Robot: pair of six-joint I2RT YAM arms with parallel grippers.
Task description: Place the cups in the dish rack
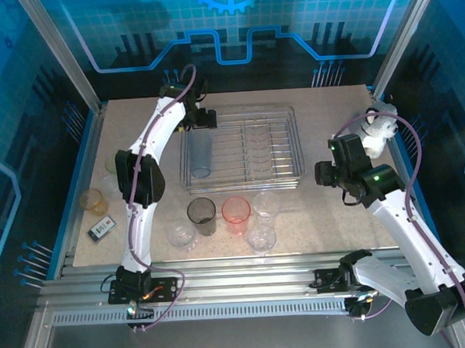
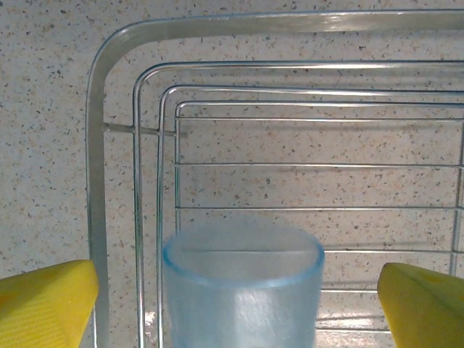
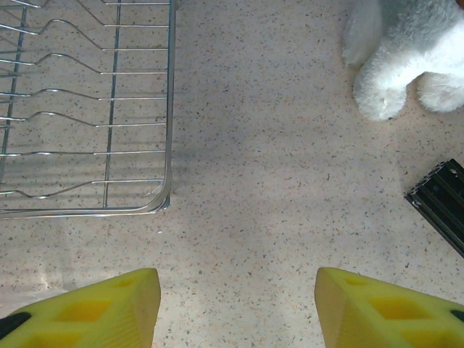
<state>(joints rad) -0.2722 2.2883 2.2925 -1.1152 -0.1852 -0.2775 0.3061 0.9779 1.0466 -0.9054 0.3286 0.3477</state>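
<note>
Nearest, the smoky cup (image 1: pixel 202 214) and red-pink cup (image 1: pixel 236 213) sit on the table. The right gripper (image 3: pixel 238 293) hangs half open and empty. Farther, the blue cup (image 2: pixel 243 290) sits in the dish rack (image 2: pixel 93 145), at its left end, between the left gripper's (image 1: pixel 204 119) spread fingers, untouched. I'd lift that gripper straight up, clear of the rim.

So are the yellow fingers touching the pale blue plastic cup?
Apart. The left wrist view shows the pale blue plastic cup between the yellow fingers, with gaps on both sides.
</note>
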